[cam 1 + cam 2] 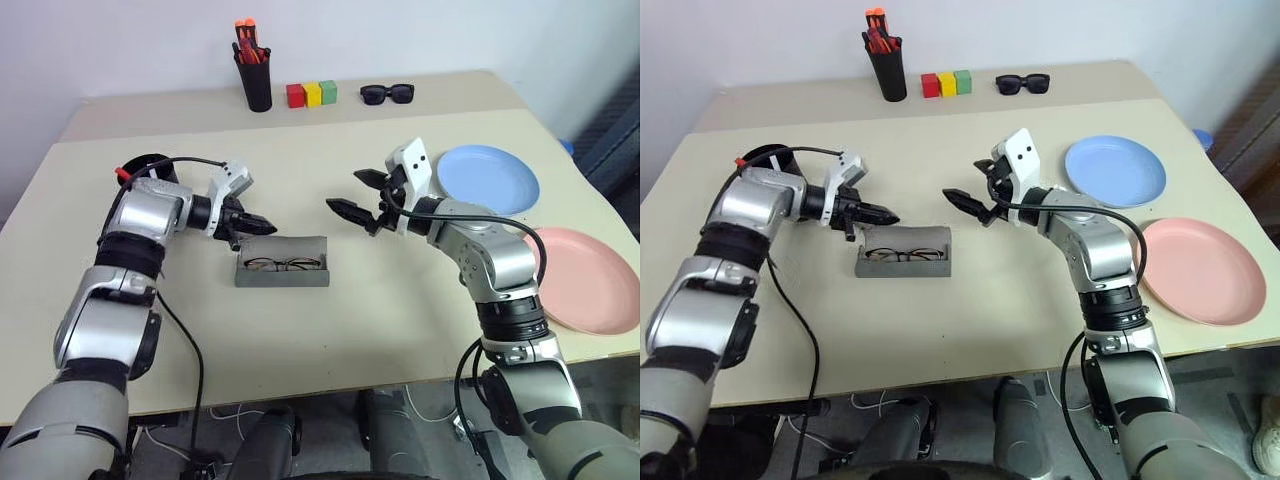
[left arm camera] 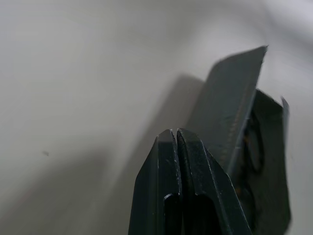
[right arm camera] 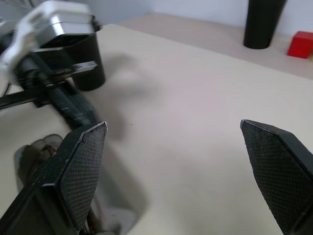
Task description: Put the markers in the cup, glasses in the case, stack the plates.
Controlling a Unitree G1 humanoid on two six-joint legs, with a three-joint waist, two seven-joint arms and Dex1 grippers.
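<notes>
**Glasses in open case; left fingers pressed together at the lid**

Your left gripper [image 1: 262,223] has its two fingers closed flat against each other with nothing between them; the left wrist view confirms the tips meet. It hangs just above the raised rear lid of the case [image 1: 283,262], pointing across toward the right arm.

The case sits open near the table's [image 1: 330,340] middle, and the glasses [image 1: 284,265] lie inside it, lenses up.

Your right gripper [image 1: 356,197] is spread wide and empty, held above the table to the right of the case, well clear of it.

The cup [image 1: 768,160] stands behind your left wrist, a red tip showing at its rim.

Blue plate [image 1: 487,178] and pink plate [image 1: 590,279] lie side by side on the right, not stacked.

The pen pot [image 1: 254,82], coloured blocks [image 1: 312,94] and sunglasses [image 1: 387,94] line the far edge.
</notes>
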